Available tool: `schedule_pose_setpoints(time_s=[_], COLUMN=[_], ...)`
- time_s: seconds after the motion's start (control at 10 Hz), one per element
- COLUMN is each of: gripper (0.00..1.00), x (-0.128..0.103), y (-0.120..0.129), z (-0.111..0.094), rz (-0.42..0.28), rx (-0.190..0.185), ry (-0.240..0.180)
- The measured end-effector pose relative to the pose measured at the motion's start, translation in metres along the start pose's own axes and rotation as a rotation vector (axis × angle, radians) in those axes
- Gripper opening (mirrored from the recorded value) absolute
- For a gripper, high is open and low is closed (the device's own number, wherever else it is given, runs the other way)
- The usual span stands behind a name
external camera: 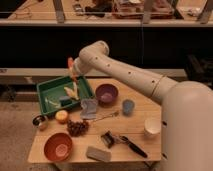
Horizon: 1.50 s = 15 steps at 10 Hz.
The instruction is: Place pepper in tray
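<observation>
The slim orange-red pepper (pixel 70 62) sticks up from my gripper (pixel 73 71), which is shut on it. The gripper hangs above the back right part of the green tray (pixel 46 92), at the table's back left. The tray holds a pale yellowish item (pixel 72 91) and a small green item (pixel 65 102). The arm comes in from the right and hides most of the fingers.
A purple bowl (pixel 107 93) stands right of the tray, with a blue cup (pixel 128 106) and a white cup (pixel 151 127) further right. In front are a yellow-orange fruit (pixel 61 116), dark grapes (pixel 77 127), an orange-brown bowl (pixel 58 146), a grey sponge (pixel 98 153) and a black tool (pixel 125 142).
</observation>
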State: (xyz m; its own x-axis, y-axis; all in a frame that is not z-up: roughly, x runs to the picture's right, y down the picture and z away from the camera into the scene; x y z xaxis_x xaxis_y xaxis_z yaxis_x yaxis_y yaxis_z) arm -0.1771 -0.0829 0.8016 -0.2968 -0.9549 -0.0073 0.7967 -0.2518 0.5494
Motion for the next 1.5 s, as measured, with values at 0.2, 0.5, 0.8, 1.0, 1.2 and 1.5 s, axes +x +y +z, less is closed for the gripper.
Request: schedule_pose_setpoints(time_s=[0.2,0.5,0.8,1.0,1.2,1.5], gripper=[0.0,0.07,0.37,0.57,0.69,0.7], x=[-0.012,-0.018,-0.024,-0.025,-0.032,-0.034], y=[-0.014,-0.008,0.026,0.063,0.089,0.093], z=[0.041,0.095,0.118,0.106,0.096,0.094], rz=[-0.001,-0.001,0.047,0.074,0.091,0.095], rx=[-0.001,-0.019,-0.056,-0.088,-0.114,-0.115], ry=[0.016,-0.065,-0.192,-0.2,-0.207,-0.213])
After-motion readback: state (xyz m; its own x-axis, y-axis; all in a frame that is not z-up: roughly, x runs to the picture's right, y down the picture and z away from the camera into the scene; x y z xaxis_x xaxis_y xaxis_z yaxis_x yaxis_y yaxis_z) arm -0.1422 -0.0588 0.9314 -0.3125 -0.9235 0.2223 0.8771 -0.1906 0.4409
